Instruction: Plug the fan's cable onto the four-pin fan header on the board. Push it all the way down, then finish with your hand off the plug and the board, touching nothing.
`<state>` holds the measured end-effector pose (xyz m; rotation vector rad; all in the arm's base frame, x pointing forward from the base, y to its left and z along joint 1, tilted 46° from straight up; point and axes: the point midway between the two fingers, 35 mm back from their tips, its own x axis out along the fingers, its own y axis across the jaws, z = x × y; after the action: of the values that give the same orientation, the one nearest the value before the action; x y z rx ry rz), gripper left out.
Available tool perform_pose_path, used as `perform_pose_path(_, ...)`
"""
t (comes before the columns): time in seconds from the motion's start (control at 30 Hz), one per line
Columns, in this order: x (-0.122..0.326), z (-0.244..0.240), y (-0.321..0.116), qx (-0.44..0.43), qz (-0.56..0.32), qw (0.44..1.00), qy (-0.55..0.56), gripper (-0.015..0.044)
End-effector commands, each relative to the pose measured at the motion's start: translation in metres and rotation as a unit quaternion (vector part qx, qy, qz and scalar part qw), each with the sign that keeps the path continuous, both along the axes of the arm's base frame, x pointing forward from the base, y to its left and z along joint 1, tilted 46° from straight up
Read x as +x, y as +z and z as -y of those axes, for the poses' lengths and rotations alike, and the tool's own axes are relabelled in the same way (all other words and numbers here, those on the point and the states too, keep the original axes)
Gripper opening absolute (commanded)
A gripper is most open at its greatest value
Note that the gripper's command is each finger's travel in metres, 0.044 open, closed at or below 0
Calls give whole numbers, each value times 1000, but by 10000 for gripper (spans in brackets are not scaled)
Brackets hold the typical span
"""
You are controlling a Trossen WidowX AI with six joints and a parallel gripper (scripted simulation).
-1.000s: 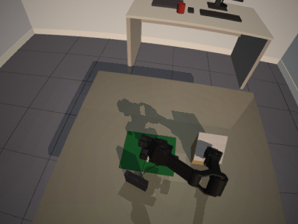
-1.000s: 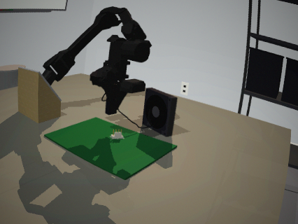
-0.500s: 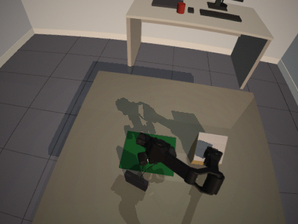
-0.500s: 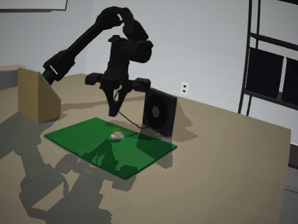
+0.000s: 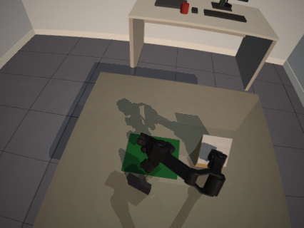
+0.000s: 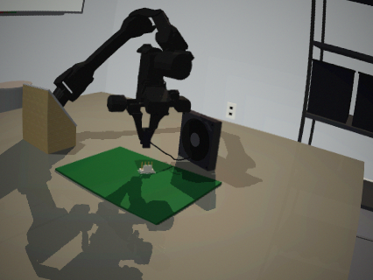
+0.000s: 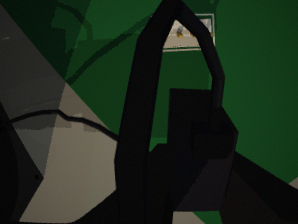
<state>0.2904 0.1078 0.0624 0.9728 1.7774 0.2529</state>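
Note:
My gripper (image 6: 146, 136) (image 7: 189, 153) is shut on the fan plug (image 7: 205, 155), a dark block between the fingertips, held above the board. The green board (image 5: 129, 164) (image 6: 87, 170) (image 7: 262, 75) lies flat. The white header (image 6: 147, 170) (image 7: 184, 45) with upright gold pins stands on it, below the fingertips in the exterior view. In the wrist view it is ahead of the plug, partly hidden by the looping black cable (image 7: 132, 100). The fan (image 5: 139, 184) (image 6: 200, 140) stands upright by the board's edge. The top view hides the fingertips and header behind the arm.
A wedge-shaped block (image 5: 223, 143) (image 6: 37, 118) stands on the table beside the board, near the arm. The thin cable (image 6: 164, 153) runs from the fingertips to the fan. Farther back, a desk (image 5: 203, 24) stands away from the table.

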Motion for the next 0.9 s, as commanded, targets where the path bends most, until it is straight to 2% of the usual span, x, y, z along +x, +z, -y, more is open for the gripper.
perform_pose_path(0.0, 4, 1, -1, 5, 48, 998, 45, 0)
perform_pose_path(0.43, 14, 4, -6, 33, 206, 958, 199, 0)
perform_pose_path(0.87, 24, 8, -12, 58, 354, 869, 342, 0)
